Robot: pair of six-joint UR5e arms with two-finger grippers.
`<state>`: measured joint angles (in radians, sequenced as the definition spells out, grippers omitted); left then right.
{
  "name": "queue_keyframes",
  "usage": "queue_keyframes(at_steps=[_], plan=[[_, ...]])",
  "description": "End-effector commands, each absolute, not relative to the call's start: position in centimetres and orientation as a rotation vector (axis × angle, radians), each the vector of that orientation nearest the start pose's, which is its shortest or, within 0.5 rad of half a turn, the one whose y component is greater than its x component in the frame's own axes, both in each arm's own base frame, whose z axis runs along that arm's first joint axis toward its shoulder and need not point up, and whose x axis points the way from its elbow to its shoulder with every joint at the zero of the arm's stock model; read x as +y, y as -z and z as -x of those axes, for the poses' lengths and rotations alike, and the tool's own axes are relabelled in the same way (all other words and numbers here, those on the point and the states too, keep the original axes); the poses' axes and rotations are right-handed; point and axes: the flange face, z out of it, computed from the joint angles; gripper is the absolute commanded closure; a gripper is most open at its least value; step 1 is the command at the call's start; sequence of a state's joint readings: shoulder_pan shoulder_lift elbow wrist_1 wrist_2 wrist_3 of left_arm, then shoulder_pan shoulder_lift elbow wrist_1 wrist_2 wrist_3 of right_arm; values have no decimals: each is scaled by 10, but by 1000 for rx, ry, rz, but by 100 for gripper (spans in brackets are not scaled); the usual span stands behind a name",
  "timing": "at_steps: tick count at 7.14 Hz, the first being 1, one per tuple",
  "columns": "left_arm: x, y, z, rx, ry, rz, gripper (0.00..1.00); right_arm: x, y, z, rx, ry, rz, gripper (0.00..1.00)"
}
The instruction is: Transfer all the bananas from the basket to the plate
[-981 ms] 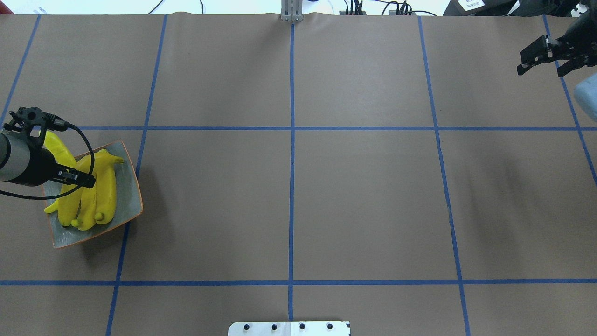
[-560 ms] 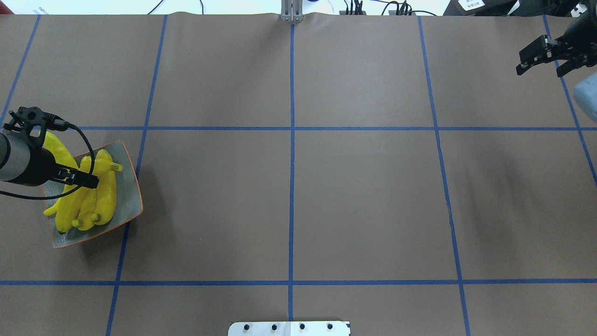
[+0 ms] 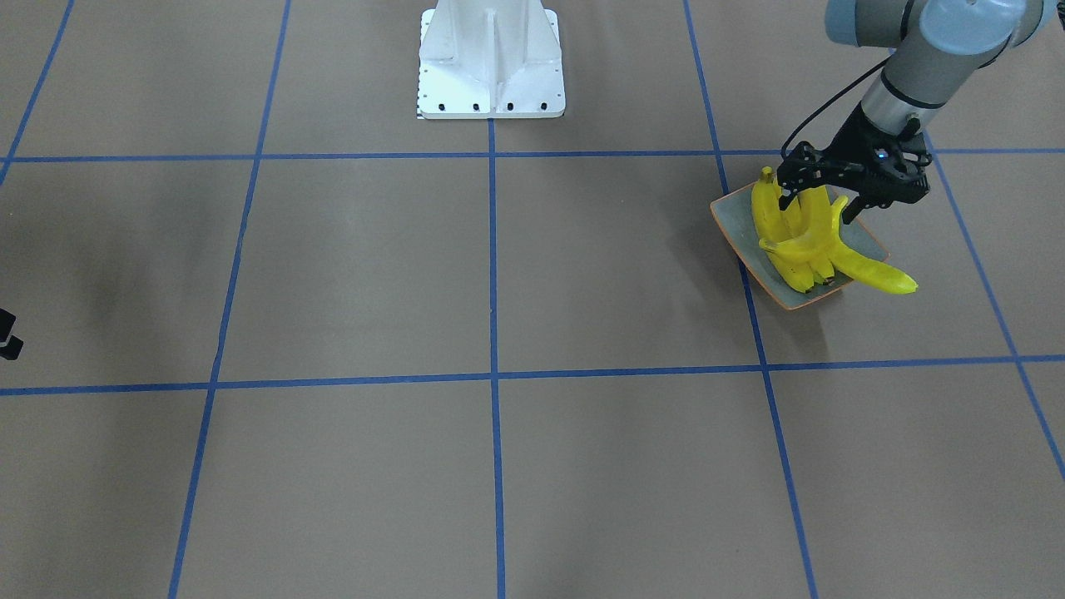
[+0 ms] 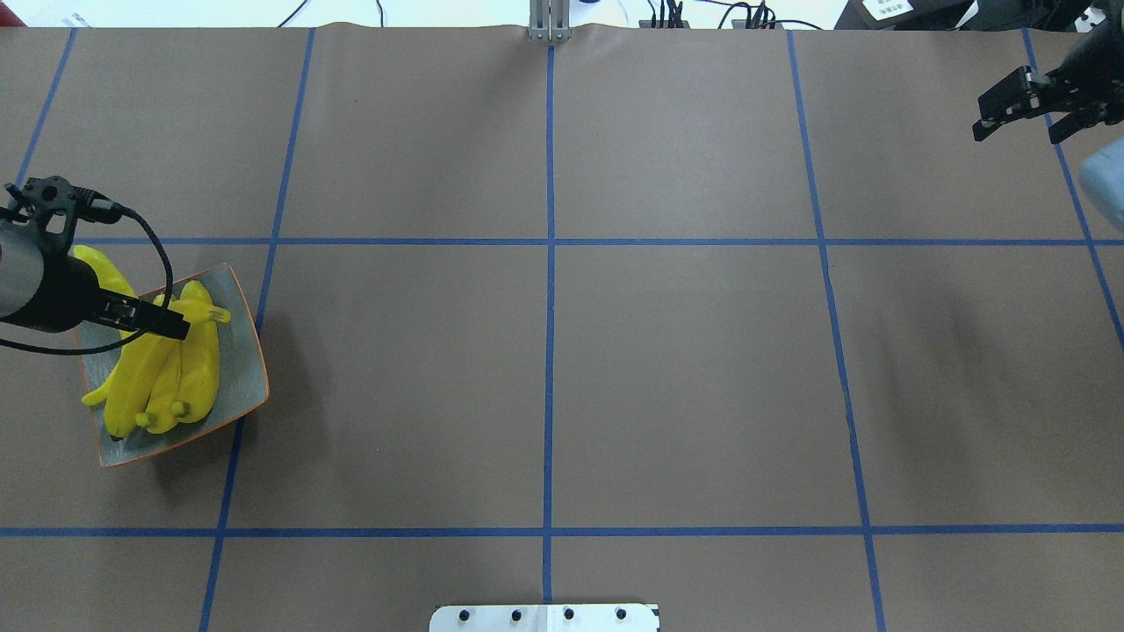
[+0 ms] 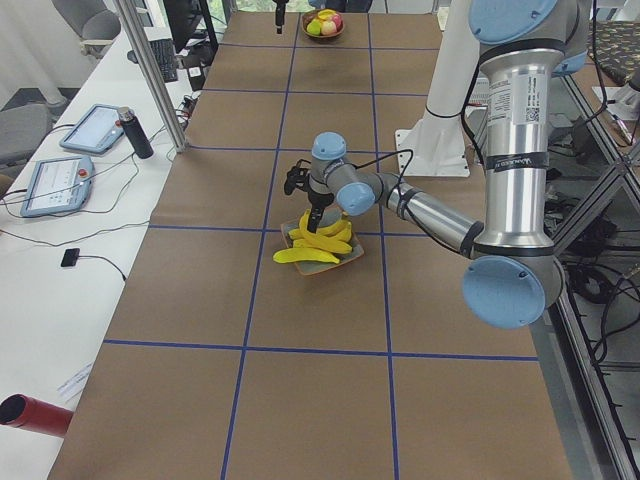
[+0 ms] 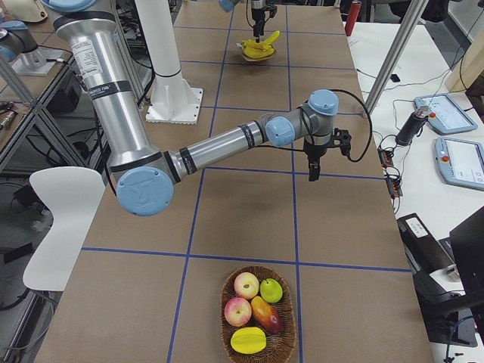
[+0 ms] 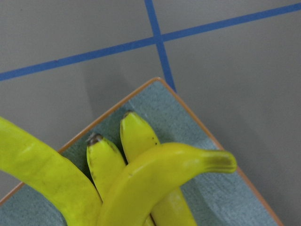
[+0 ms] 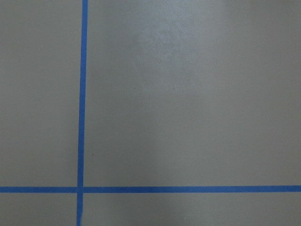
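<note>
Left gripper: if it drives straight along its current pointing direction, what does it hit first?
The left gripper points down at the plate. It would most likely meet the top banana first, the one lying crosswise over the rest. How much height remains is unclear.
</note>
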<state>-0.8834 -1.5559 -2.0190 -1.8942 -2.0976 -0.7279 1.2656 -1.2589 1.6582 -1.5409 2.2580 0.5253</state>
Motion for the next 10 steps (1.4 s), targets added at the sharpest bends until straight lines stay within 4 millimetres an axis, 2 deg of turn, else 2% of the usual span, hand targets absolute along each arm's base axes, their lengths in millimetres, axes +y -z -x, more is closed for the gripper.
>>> queue_keyframes(at_steps=[1, 2, 3, 4, 5, 6, 7, 8, 9, 10], plan=[[-483, -375, -198, 771, -225, -256, 0, -610, -455, 114, -730, -76, -117, 0], [-515, -353, -171, 696, -310, -267, 0, -608, -461, 111, -721, -83, -114, 0], [-546, -347, -136, 650, -323, -260, 0, -607, -468, 109, -706, -98, -107, 1], [-570, -372, -94, 631, -347, -253, 0, -603, -472, 107, -693, -91, -115, 0], [-587, -409, -50, 689, -345, -217, 0, -601, -485, 99, -693, -69, -136, 0], [-601, -449, -6, 743, -315, -184, 0, -602, -508, 70, -678, -13, -152, 1], [-614, -491, 17, 733, -384, -208, 0, -607, -541, 26, -699, -13, -129, 0], [-620, -542, 40, 734, -399, -194, 0, -604, -576, -22, -787, -4, -105, 0], [-602, -581, 53, 730, -395, -218, 0, -587, -610, -54, -810, -3, -93, 0], [-591, -593, 55, 717, -415, -279, 0, -567, -629, -82, -810, -49, -88, 0]])
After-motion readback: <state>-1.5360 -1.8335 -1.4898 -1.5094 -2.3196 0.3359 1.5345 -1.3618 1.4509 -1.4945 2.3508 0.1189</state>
